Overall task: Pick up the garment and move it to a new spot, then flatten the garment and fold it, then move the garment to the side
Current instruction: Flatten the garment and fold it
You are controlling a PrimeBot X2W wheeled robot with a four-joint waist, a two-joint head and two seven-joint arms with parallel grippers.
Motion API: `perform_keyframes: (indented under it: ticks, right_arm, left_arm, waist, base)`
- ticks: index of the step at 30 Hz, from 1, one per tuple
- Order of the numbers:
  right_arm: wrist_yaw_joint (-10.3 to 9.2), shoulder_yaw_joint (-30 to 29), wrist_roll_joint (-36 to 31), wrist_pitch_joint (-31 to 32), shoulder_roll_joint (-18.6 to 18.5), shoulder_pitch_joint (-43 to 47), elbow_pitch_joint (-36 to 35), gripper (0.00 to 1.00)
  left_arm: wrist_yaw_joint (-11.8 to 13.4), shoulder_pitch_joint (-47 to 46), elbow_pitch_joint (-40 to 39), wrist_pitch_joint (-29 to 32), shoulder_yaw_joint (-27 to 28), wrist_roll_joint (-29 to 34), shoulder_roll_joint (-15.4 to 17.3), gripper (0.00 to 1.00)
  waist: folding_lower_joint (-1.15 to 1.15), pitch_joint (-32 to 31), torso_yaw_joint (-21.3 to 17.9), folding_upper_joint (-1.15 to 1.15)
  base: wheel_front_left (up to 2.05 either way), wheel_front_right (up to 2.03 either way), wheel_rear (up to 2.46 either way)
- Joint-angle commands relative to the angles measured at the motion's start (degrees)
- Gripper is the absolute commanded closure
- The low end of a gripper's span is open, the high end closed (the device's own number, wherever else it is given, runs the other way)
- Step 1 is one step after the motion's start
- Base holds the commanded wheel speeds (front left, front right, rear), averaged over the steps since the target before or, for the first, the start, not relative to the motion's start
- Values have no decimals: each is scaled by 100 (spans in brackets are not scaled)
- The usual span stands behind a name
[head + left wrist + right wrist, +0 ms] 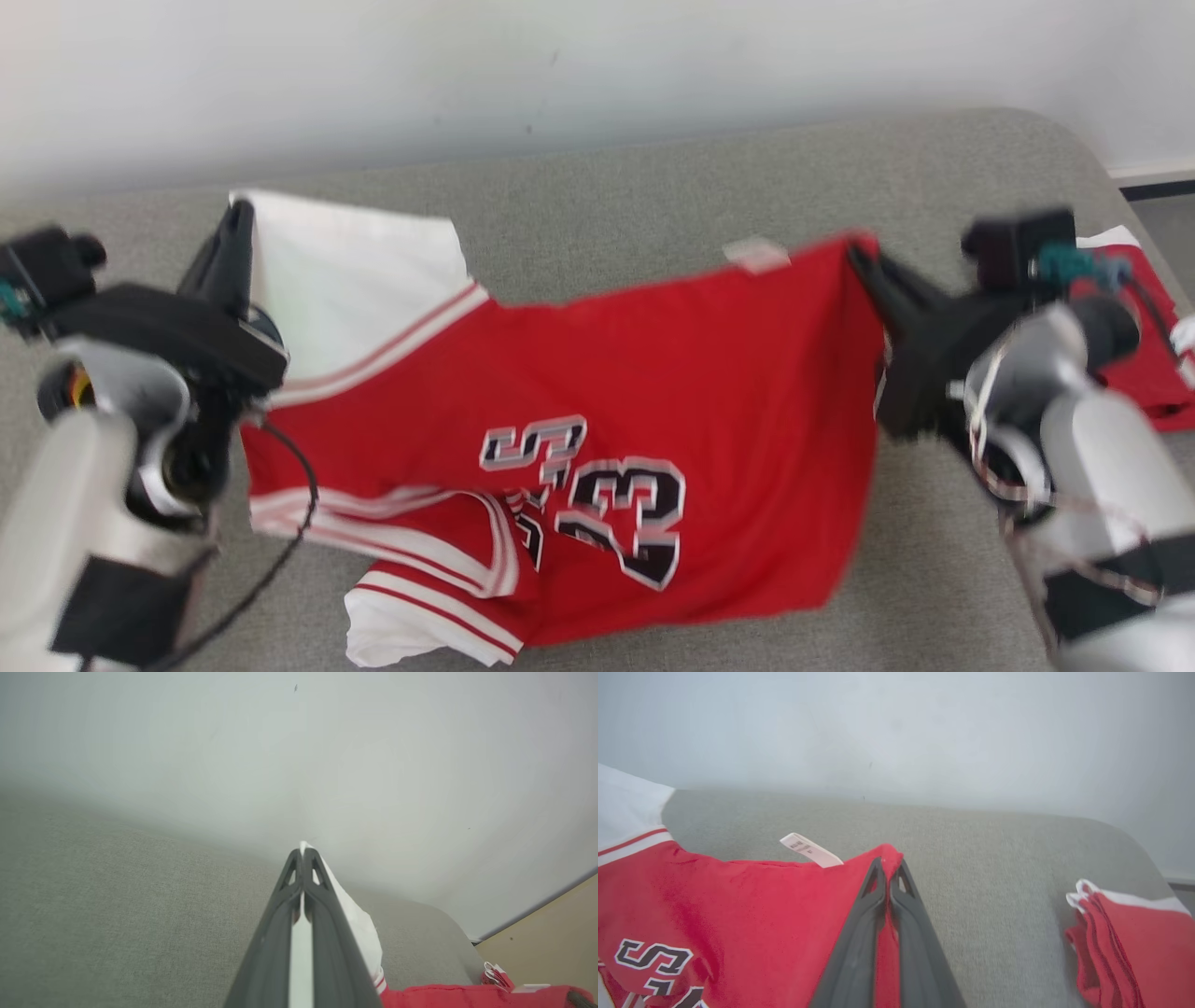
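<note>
head view: the red shirt (653, 392) with a 23 is stretched over the grey cushion (653, 196). the left gripper (241, 213) pinches its white corner, the right gripper (857, 252) its red corner.

left wrist view: the fingers (273, 938) are pressed together on white cloth.

right wrist view: the fingers (852, 952) squeeze the red edge by a white tag (811, 850). a pile of red clothes (1134, 942) lies well apart.
</note>
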Motion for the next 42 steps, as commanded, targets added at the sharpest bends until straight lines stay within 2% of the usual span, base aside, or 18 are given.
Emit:
perform_keyframes:
  ticks: [1,3,5,10,14,17,22,26,30,33,37,42]
  right_arm:
    - [6,305,95,-313,-190,-541,13,100]
    - [6,598,173,-535,-408,-1040,201,100]
    - [6,884,241,-717,-577,-1671,425,100]
    - [6,1279,151,-1178,-725,-3188,1119,100]
    - [6,1196,-123,-1795,-709,-4236,1722,100]
    - [6,1104,-343,-2112,-676,-4641,2030,100]
    - [6,672,-939,-2818,-590,-5477,2664,100]
    - [6,482,-1540,-3240,-541,-5833,2919,100]
    - [6,579,-2028,-3385,-567,-5777,3178,100]
    - [6,745,-2085,-3345,-570,-5534,3486,100]
    - [6,1260,-1812,-3295,-576,-4970,3989,100]
    - [6,1821,-1324,-3352,-635,-4246,4107,100]
  left_arm:
    - [-90,-384,-159,198,-20,-5,148,100]
    - [-302,-818,-334,426,-134,65,303,100]
    - [-410,-1292,-443,604,-108,41,450,100]
    - [-605,-2683,-684,674,-126,376,884,100]
    - [-766,-3834,-881,250,-269,789,1033,100]
    - [-807,-4288,-865,-40,-367,990,1091,100]
    - [-859,-5271,-820,-1007,-551,1277,1046,100]
    - [-849,-5591,-861,-1757,-831,1159,1083,100]
    - [-845,-5227,-773,-1963,-1375,884,1269,100]
    - [-846,-4639,-701,-2036,-1740,810,1420,100]
    - [-847,-3213,-858,-2041,-1544,564,1088,100]
    - [-846,-1469,-1161,-2042,-1315,569,777,100]
  waist:
    - [2,440,-65,0]
    - [2,798,-47,0]
    - [2,1150,-66,0]
    - [2,1854,-192,0]
    - [2,2144,-201,0]
    - [2,2178,-180,0]
    - [2,2161,-114,0]
    - [2,2227,-77,0]
    - [2,2311,-39,0]
    - [2,2351,-11,0]
    - [2,2219,43,0]
    - [2,1707,118,0]
  base:
    - [0,0,0]
    - [0,0,0]
    - [0,0,0]
    - [0,0,0]
    - [0,0,0]
    - [0,0,0]
    - [0,0,0]
    - [0,0,0]
    - [0,0,0]
    - [0,0,0]
    - [0,0,0]
    - [0,0,0]
